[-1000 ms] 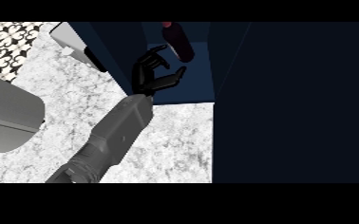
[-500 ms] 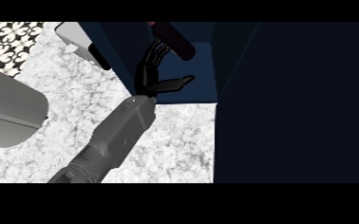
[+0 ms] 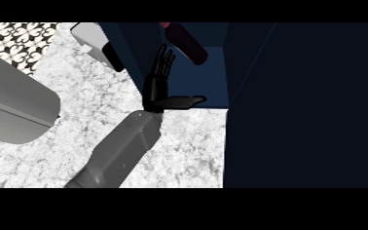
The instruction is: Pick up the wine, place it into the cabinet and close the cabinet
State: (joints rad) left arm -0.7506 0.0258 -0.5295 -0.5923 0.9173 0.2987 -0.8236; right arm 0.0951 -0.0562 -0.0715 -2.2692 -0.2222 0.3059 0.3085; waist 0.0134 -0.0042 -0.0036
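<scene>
The bottle (image 3: 185,43) lies inside the cabinet (image 3: 208,85), at one o'clock from the hand (image 3: 159,80). That hand's fingers are straight and apart, holding nothing, presumably having let go. The door is not yet shut.

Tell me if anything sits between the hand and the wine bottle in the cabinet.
Nothing visible does. The left hand reaches into the cabinet with straight fingers, and only bare cabinet floor separates them from the wine bottle lying just beyond, up and to the right.

Grey rounded appliance (image 3: 25,109) is sitting at the counter's (image 3: 179,146) left edge. Patterned backsplash (image 3: 25,41) is showing top left.
</scene>
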